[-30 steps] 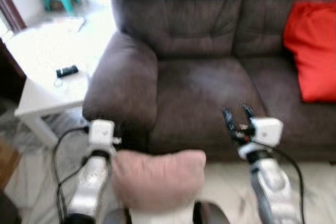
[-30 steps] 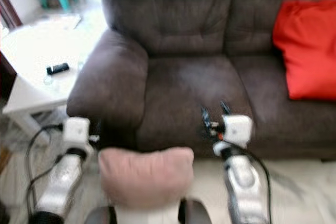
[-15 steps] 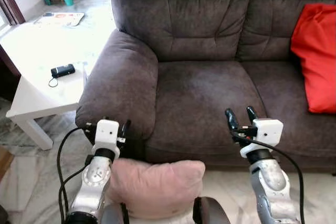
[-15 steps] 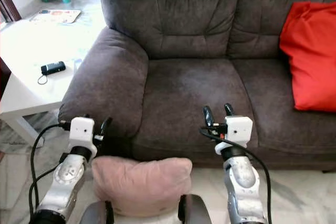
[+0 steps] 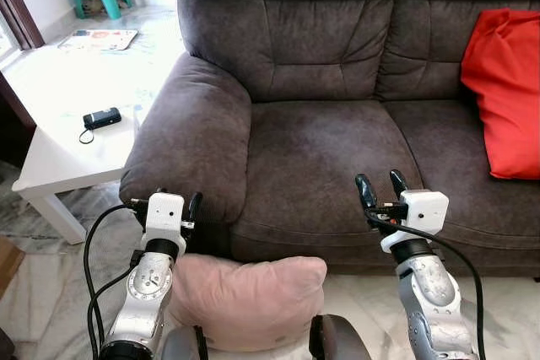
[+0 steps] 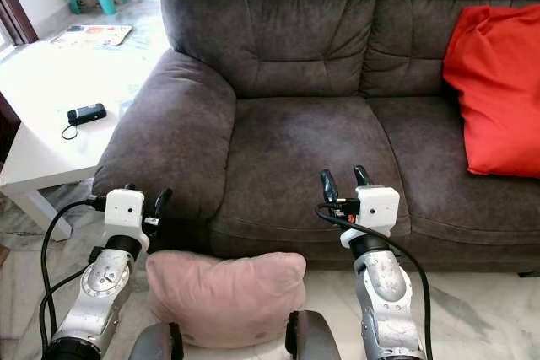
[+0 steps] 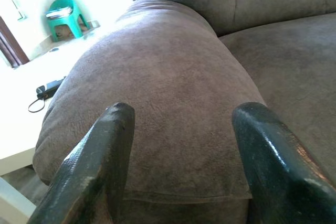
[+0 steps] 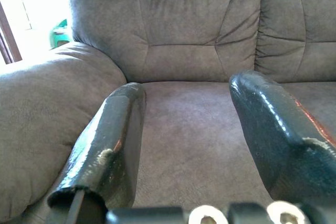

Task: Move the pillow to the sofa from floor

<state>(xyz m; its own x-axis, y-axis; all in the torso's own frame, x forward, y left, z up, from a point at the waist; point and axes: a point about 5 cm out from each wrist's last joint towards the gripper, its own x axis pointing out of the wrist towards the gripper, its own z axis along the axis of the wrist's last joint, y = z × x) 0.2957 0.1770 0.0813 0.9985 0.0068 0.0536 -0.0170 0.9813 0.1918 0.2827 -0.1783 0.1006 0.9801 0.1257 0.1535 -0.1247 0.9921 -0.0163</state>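
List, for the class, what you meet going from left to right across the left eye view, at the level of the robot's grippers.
White side table → left gripper → sofa seat → right gripper → red cushion.

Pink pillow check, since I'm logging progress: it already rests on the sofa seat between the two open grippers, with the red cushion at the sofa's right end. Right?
Not quite. The pink pillow lies on the floor in front of the sofa, not on the seat, as the left eye view shows. The rest holds: left gripper and right gripper are open, and the red cushion sits at the right end.
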